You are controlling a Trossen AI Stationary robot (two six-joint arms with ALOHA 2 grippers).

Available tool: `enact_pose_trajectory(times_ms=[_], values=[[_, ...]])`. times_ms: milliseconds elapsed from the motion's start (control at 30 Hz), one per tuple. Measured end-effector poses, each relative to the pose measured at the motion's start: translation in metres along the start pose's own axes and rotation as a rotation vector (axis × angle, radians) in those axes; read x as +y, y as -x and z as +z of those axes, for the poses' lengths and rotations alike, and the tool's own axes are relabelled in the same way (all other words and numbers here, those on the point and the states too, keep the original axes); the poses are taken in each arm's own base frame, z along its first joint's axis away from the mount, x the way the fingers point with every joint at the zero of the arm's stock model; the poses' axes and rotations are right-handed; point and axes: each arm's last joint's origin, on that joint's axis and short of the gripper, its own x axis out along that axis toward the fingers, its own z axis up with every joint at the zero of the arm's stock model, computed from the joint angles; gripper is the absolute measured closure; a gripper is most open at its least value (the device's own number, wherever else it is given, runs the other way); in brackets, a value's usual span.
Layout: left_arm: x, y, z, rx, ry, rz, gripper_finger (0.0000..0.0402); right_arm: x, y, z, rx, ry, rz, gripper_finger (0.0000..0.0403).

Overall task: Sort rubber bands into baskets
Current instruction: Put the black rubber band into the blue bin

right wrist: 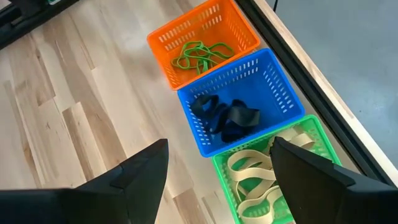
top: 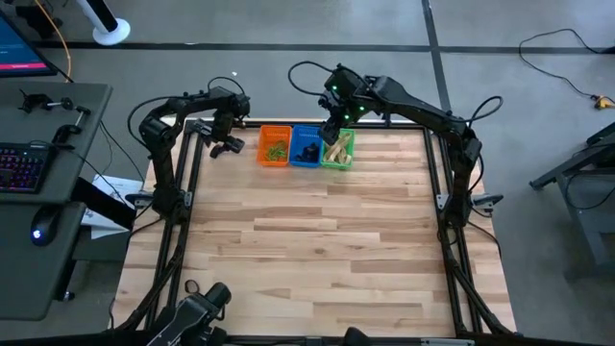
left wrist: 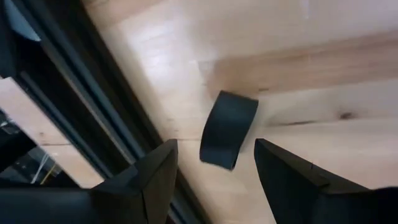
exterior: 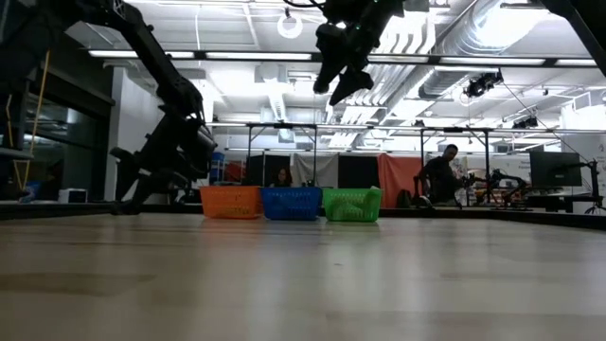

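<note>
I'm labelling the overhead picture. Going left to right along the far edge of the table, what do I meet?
Left gripper → orange basket with green rubber bands → blue basket with black rubber bands → green basket with tan rubber bands.

The green basket (right wrist: 311, 140) is cut off at the right wrist view's edge.

Grey concrete floor (top: 317, 24) around the wooden table (top: 317, 250). Desk (top: 43, 173) with lit keyboard (top: 24, 165) at left. Ceiling ducts (exterior: 502, 24), strip lights (exterior: 256, 55) overhead.
</note>
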Motion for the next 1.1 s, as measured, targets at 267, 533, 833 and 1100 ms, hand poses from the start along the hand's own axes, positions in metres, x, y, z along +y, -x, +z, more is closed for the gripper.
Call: enact_pose_trajectory(times_ms=[267, 533, 833, 1100], values=[[-0.002, -0.002, 0.005, -0.030, -0.027, -0.020, 0.0220, 0.001, 0.000, -0.001, 0.007, -0.023, 0.001, 0.0133], [-0.002, -0.001, 0.004, -0.025, -0.034, -0.019, 0.0391, 0.005, -0.001, -0.002, 0.013, -0.026, 0.007, 0.0133], [0.007, 0.072, -0.004, -0.295, -0.016, -0.118, 0.0401, 0.024, 0.049, -0.014, -0.025, 0.006, -0.008, 0.0133], [-0.037, 0.151, -0.040, -0.693, -0.072, -0.436, 0.0401, 0.042, 0.108, -0.037, -0.097, -0.019, -0.164, 0.0133]])
